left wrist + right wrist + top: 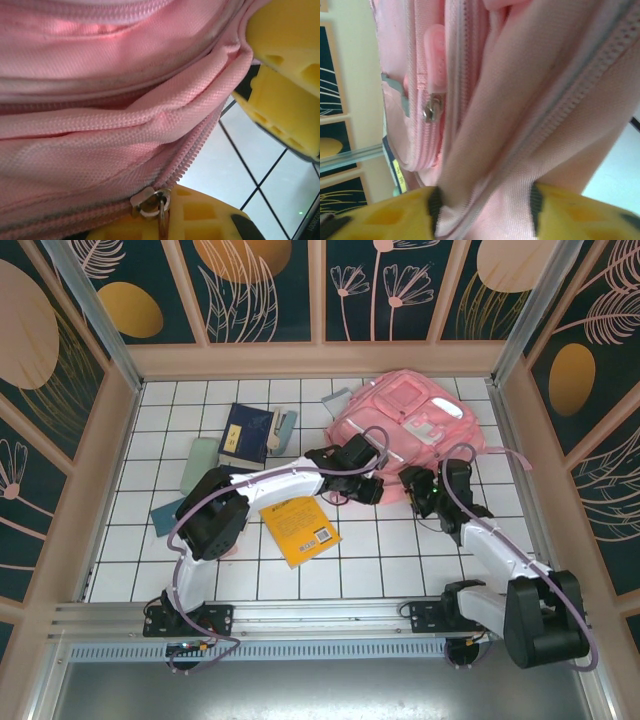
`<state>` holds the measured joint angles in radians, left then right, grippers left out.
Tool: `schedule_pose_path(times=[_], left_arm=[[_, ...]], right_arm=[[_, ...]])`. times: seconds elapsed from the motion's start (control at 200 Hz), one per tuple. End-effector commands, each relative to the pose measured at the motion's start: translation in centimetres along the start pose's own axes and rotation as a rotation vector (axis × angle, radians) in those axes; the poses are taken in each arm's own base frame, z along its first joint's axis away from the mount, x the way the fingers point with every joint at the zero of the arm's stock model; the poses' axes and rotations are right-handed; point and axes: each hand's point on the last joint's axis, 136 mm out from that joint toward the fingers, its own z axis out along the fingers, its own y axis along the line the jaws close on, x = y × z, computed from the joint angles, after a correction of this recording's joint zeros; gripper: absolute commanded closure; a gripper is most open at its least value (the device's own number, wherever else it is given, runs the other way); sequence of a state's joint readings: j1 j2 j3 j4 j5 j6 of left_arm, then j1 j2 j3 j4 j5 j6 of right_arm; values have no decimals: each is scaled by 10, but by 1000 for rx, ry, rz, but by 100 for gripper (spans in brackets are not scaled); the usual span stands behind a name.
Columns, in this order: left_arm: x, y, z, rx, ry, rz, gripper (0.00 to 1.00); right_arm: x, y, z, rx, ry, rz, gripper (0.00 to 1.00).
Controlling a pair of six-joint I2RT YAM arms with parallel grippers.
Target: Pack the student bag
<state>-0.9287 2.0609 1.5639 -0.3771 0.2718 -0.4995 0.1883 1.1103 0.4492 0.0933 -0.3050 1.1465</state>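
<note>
The student bag [410, 420], a large soft pink backpack, lies at the back right of the tiled table. My left gripper [368, 488] is at the bag's near edge. In the left wrist view it [162, 222] is shut on the metal ring of a zipper slider [147, 202], with the zipper teeth [200, 142] parted beyond it. My right gripper [420, 488] is just to the right on the same edge. In the right wrist view it [485, 210] is closing on a fold of the bag's pink fabric [520, 125] beside a zipper line.
A yellow book [298, 530] lies in front of the bag. A dark blue book [243, 435], a grey-blue stapler-like item [283, 427], a pale green case [199, 465] and a teal item [165, 515] lie at the left. Wooden walls ring the table.
</note>
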Motion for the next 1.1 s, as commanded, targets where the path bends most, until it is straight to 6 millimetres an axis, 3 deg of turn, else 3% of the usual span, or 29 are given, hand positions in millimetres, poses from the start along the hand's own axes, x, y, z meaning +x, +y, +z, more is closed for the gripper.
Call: schedule_pose_path(times=[0.0,0.035,0.105,0.27,0.495,0.705,0.996,1.096], left_arm=[[0,-18,-19,39,-22,43,100],[1,-16,-20,29,-21,43,100],[3,-10,-20,-4,-14,42,100],[6,20,-21,-121,13,32,100],[-3,91,-51,-262,-18,-79,100],[-8,154,-58,-362,-9,-129,100],[-27,218,-86,-438,-72,-220,100],[-34,226,-91,-465,-74,-197,100]], right_arm=[[2,27,5,-120,14,-7,66],[2,26,5,-112,10,-10,81],[-2,21,6,-74,-10,-24,100],[-15,9,0,21,-66,-55,100],[-35,-14,-8,94,-112,-43,100],[-51,-19,-19,118,-149,-47,100],[-61,-22,-26,129,-164,-65,100],[-65,-19,-23,132,-157,-97,100]])
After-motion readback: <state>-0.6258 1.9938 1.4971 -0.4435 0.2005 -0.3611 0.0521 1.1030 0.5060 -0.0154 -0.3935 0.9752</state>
